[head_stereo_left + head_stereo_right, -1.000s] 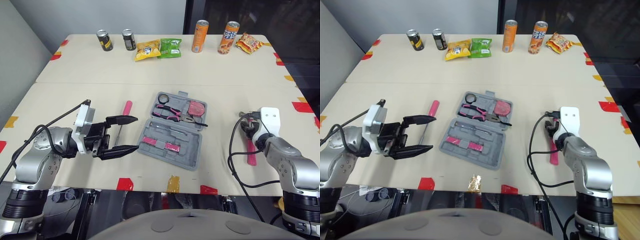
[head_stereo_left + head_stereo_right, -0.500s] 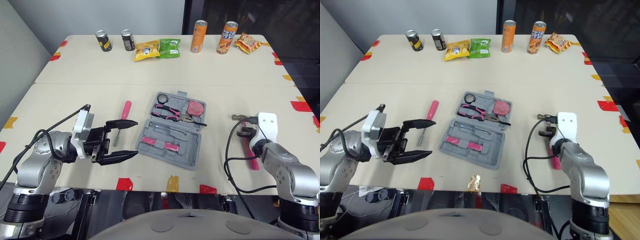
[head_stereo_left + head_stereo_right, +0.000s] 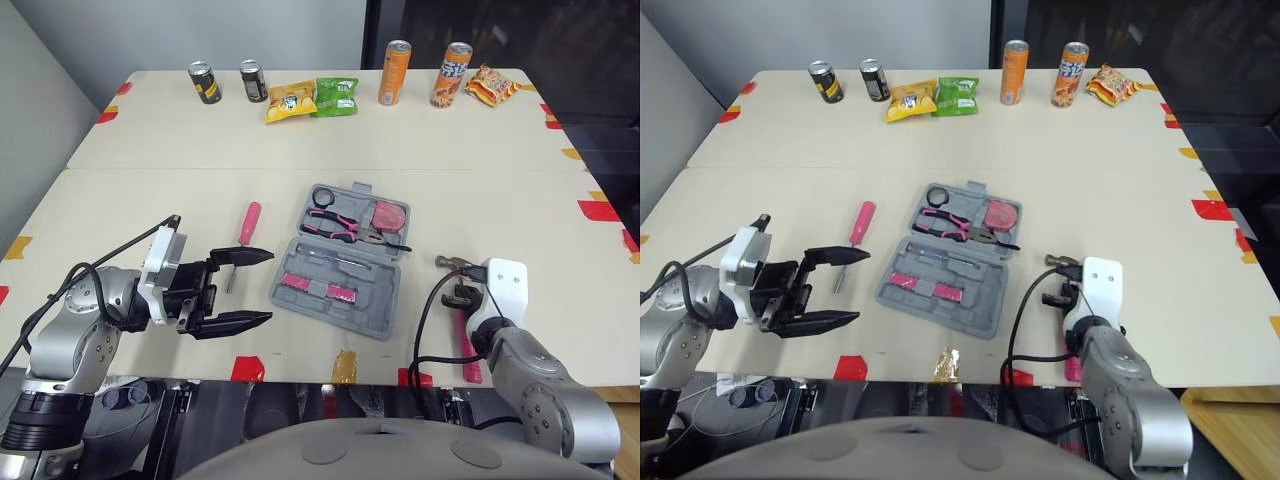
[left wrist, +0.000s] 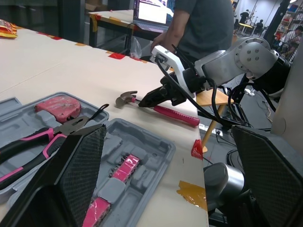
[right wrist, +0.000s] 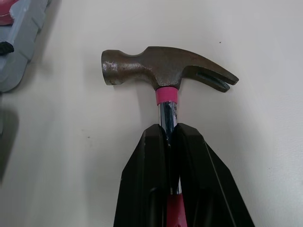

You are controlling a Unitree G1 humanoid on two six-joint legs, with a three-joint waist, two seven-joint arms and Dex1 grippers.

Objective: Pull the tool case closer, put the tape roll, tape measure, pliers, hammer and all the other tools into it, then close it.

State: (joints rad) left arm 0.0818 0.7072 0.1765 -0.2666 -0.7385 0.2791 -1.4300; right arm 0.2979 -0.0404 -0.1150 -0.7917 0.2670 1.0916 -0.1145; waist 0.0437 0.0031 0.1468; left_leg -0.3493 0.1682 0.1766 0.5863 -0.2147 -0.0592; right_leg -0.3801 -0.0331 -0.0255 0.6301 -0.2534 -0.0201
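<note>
Near the middle of the table (image 3: 180,150) the grey tool case (image 3: 380,305) lies open and flat. Its farther half holds the pink-handled pliers (image 3: 345,228), a red tape measure (image 3: 391,216) and a black tape roll (image 3: 318,199); its nearer half holds small pink pieces that are too small to name.

Just left of the case, and apart from it, a pink-handled screwdriver (image 3: 248,222) lies on the tabletop with its shaft pointing toward the front edge. The left gripper (image 3: 268,286) hovers near that shaft's tip with its jaws spread wide and nothing between them.

Right of the case, near the front edge, the right gripper (image 5: 169,132) has its jaws clamped on the metal shaft of the hammer (image 5: 163,66), just below the pink collar under the head. The hammer's pink handle runs back toward the table's front edge, and I cannot tell whether its head touches the table.

Along the far edge stand two dark cans (image 3: 205,82), a yellow snack bag (image 3: 290,101), a green one (image 3: 336,96), two orange cans (image 3: 396,72) and another snack bag (image 3: 492,85). Beyond the table a person (image 4: 199,23) stands in the left wrist view.
</note>
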